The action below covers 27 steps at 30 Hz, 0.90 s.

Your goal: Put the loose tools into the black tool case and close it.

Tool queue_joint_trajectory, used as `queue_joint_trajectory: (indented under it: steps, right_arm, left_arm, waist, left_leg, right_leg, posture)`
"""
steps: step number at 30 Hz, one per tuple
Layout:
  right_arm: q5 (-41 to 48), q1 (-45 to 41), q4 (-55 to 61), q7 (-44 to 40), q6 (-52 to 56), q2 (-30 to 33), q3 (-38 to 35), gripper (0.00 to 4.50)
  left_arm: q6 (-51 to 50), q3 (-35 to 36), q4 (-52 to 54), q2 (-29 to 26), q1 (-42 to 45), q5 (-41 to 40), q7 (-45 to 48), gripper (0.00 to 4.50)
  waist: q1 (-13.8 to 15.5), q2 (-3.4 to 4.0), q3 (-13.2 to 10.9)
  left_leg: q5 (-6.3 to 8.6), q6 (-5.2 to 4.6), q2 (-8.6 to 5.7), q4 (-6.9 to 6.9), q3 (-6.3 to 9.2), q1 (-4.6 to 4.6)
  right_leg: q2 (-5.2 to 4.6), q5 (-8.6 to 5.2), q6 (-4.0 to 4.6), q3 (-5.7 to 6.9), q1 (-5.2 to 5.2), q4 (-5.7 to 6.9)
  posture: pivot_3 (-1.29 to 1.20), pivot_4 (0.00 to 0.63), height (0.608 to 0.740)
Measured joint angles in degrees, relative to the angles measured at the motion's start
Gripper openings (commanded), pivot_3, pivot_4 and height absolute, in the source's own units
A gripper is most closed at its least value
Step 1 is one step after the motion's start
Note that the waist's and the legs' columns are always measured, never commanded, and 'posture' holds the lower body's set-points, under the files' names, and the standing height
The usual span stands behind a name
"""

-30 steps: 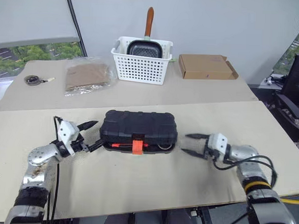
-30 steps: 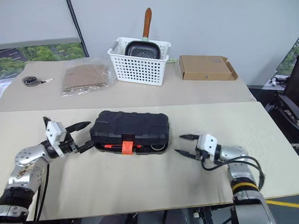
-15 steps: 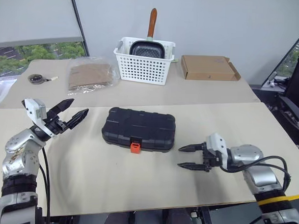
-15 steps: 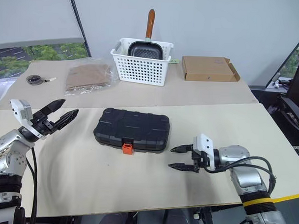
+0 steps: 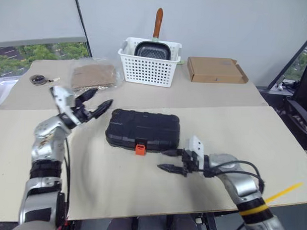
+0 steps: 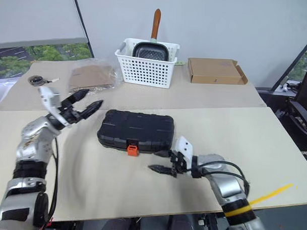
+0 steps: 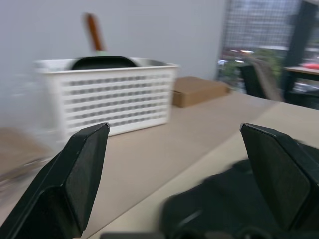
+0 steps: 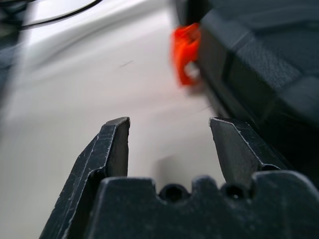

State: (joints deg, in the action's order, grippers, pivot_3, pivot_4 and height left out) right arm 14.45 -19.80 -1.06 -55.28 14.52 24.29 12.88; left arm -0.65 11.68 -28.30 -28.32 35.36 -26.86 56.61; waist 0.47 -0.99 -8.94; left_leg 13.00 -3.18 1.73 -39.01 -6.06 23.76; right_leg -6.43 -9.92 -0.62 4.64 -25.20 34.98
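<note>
The black tool case lies shut on the near table, its orange latch facing me. The loose tools are out of view. My left gripper hovers open above the table by the case's far left corner, pointing toward it, with nothing between its fingers. My right gripper is open and empty just in front of the case's near right part, pointing left along the front edge. In the right wrist view the latch shows ahead of the fingers, with the case wall beside them.
On the far table stand a white perforated basket holding a black pan, a flat cardboard box, a clear bag with a brown sheet and a round dark disc with a cord.
The case lid, ajar a second ago, now lies flat. My left gripper rose from the case's left side toward its far left corner. My right gripper slid left along the case front.
</note>
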Motion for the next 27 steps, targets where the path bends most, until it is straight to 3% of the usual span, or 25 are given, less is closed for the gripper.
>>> queue_joint_trajectory:
  steps: [7, 13, 17, 21, 25, 27]
  right_arm:
    - [-8.8, -11.9, -19.6, 14.9, -11.1, -4.6, -3.4, 2.98]
    - [-11.2, -15.9, -28.0, 20.5, -18.0, -6.0, -5.3, 2.98]
    - [-10.7, -13.5, -23.7, 18.6, -17.1, -5.9, -5.4, 2.98]
    - [-8.8, -6.2, -10.1, 16.4, -6.1, -6.0, -2.8, 2.98]
    - [-9.8, -4.3, -3.6, 19.9, 3.2, -9.1, -0.5, 2.98]
    - [-10.6, -4.3, -2.8, 23.3, 6.7, -11.8, -0.4, 2.98]
  left_arm:
    - [-0.4, -6.2, -4.4, 2.2, 4.7, 6.2, 1.1, 4.5]
    - [1.2, -10.0, -9.9, 4.3, 9.5, 11.4, 0.2, 4.5]
    - [2.5, -13.3, -12.7, 5.7, 11.7, 16.3, -1.1, 4.5]
    - [2.2, -16.4, -13.8, 6.1, 13.8, 20.7, -3.1, 4.5]
    - [1.0, -17.1, -14.9, 7.3, 14.5, 22.5, -6.6, 4.5]
    - [0.7, -17.5, -14.9, 7.4, 14.5, 23.3, -7.8, 4.5]
  waist:
    - [-0.7, -0.02, 0.0]
    - [-1.0, -0.02, 0.0]
    - [-1.2, -0.02, 0.0]
    - [-1.1, -0.01, 0.0]
    - [-1.1, 0.0, 0.0]
    - [-1.1, -0.02, 0.1]
  left_leg:
    - [-0.32, -0.33, 0.11, 0.07, -0.13, -0.02]
    - [-0.25, -0.43, 0.04, 0.12, -0.22, 0.07]
    - [-0.16, -0.54, 0.02, 0.13, -0.25, 0.08]
    - [-0.12, -0.54, 0.03, 0.09, -0.21, 0.03]
    - [-0.14, -0.51, 0.1, 0.04, -0.21, -0.16]
    - [0.1, -0.06, 0.19, 0.04, -0.21, -0.37]
  right_leg:
    - [0.13, 0.06, 0.08, 0.0, -0.11, 0.02]
    - [0.12, 0.16, 0.25, -0.05, -0.11, 0.01]
    - [0.1, 0.13, 0.2, -0.07, -0.06, 0.01]
    - [0.04, 0.02, 0.02, -0.09, -0.07, -0.04]
    - [-0.01, 0.02, 0.0, -0.08, 0.0, 0.02]
    - [-0.01, 0.02, 0.01, -0.02, 0.12, 0.04]
  posture:
    - [0.0, 0.15, 0.7]
    - [0.0, 0.15, 0.7]
    - [0.0, 0.15, 0.7]
    - [0.0, 0.15, 0.7]
    - [0.0, 0.15, 0.7]
    - [0.0, 0.15, 0.7]
